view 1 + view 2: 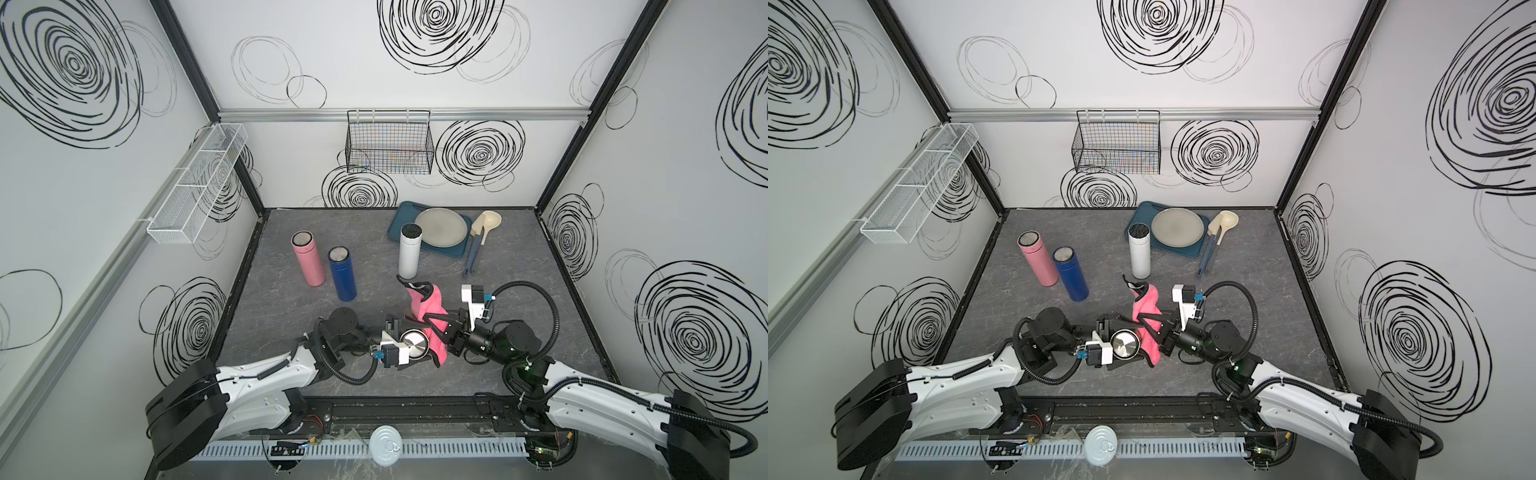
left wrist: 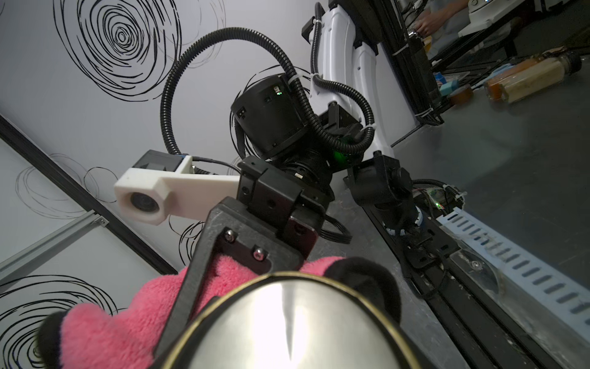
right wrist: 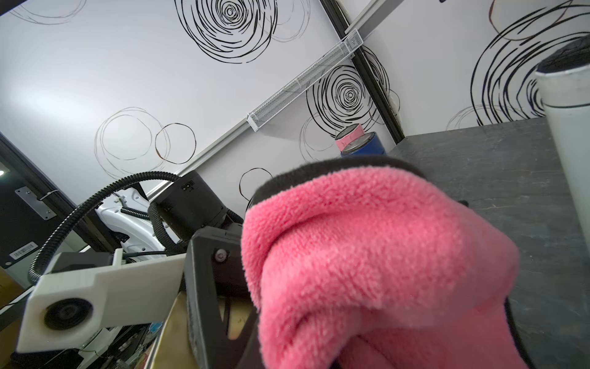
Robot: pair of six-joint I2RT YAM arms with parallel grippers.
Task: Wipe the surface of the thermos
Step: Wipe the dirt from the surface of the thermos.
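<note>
Closest to the front, a tin can (image 1: 384, 446) just sits on the front rail, not part of this.

Next up is the action. The left gripper (image 1: 401, 343) is clenched around the thermos (image 1: 415, 345), holding it above the worktop (image 1: 270, 324) near the front middle, polished steel end facing up. My guess is that's so the body is free to be rubbed all round. In the left wrist view that end is a smooth mirror-like dome with a thin gold rim (image 2: 287, 319).

The right gripper (image 1: 442, 326) is clamped on the cloth (image 1: 426, 301) and presses it against the thermos's side, so this looks like mid-wipe to me. The cloth is fluffy pink fleece with black trim, bunched up and floppy, which should wrap a round body nicely.

Further back stand a blue thermos (image 1: 343, 274), a pink thermos (image 1: 307, 259) and a white thermos (image 1: 410, 251), all slim upright cylinders. Behind them are a dark blue tray (image 1: 399, 220) carrying a grey plate (image 1: 441, 226), and a cream ladle (image 1: 490, 218) just beside it. On the back wall hangs a black wire basket (image 1: 388, 145).
</note>
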